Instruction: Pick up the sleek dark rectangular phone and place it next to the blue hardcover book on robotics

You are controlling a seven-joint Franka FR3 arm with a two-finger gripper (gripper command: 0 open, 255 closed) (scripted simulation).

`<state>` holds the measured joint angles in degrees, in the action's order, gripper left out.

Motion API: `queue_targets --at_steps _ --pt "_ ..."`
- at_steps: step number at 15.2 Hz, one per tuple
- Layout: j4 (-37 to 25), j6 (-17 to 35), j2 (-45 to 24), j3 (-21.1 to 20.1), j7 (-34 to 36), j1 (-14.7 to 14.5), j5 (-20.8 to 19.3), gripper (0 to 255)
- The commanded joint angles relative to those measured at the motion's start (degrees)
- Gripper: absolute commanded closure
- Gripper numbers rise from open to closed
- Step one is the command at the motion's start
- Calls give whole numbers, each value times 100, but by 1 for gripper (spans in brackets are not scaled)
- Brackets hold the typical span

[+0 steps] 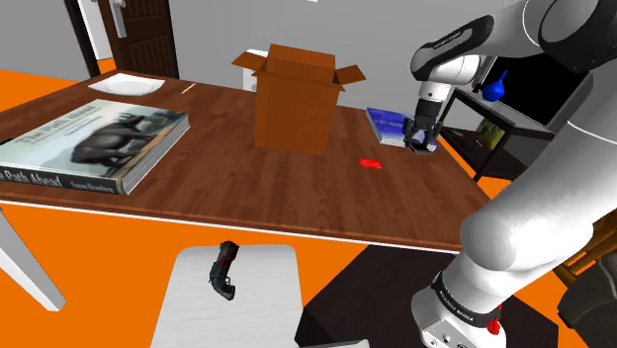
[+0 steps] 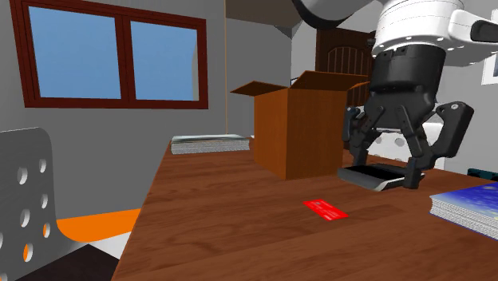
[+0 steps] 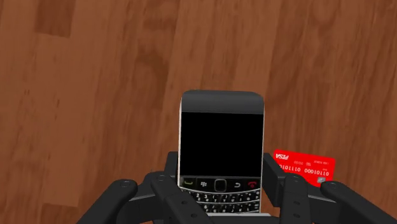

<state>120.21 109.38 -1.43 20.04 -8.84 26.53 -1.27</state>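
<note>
1. The brown cardboard box [image 1: 294,94] is standing upright on the wooden table [image 1: 227,188] with its top flaps folded open. I cannot tell what, if anything, is lying inside it.
2. My gripper [image 3: 221,184] is clamping the dark keypad phone [image 3: 221,149]. My two black fingers [image 3: 275,175] are pressing against its long sides down by the keys, so the screen end is sticking out past my fingertips.
3. I am holding the phone flat, screen facing up toward my wrist, over the table top.
4. In the second exterior view, the phone is hanging between the box and the blue book [image 2: 471,203], close to the book's left edge but not touching it.
5. The blue book is lying flat on the table, near the edge.
6. A red card [image 3: 304,167] is lying on the wood just beside the phone, with one of my fingers partly covering it.
</note>
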Motion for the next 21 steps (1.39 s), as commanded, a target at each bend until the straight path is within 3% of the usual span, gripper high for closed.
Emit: queue_targets --at_steps 1,8,21 --pt "-494 -75 -440 69 -222 82 128 255" --pt "-2593 -670 -2037 191 -952 606 613 255" --pt "-2116 171 -2424 110 -1011 651 760 255"
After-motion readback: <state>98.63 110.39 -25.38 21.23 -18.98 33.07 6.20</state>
